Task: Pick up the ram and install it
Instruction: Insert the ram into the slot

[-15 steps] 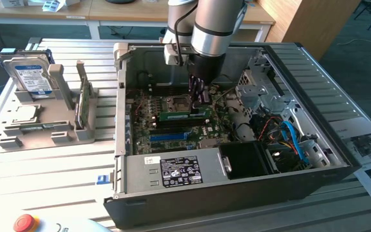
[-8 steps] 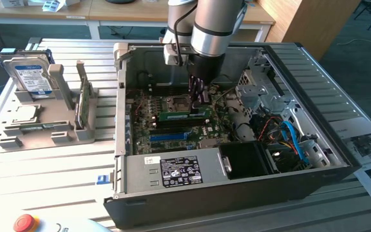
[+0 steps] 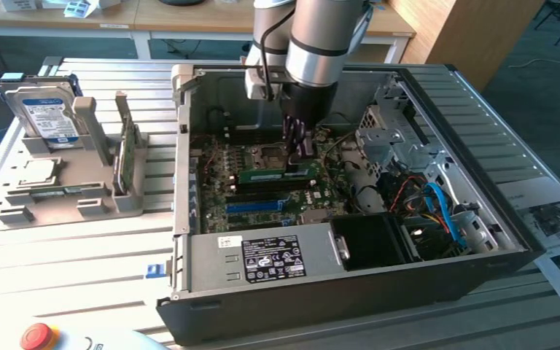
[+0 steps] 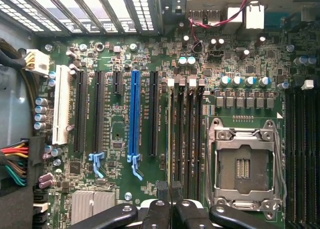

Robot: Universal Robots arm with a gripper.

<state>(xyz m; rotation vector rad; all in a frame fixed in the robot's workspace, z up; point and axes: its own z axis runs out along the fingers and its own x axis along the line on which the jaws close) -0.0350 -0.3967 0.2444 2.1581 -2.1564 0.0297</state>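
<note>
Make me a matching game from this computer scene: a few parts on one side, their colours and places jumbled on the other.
Things:
1. hard drive
2. ram
3. long expansion slot
4. round button

Descriptions:
A. red, outside the computer case, at the exterior view's lower left
B. green, inside the case, close under the gripper
C. blue, on the motherboard
D. silver with a blue label, upright in the grey holder

Pairs: 1-D, 2-B, 3-C, 4-A

Gripper (image 4: 170,193) body — cut by the edge
</note>
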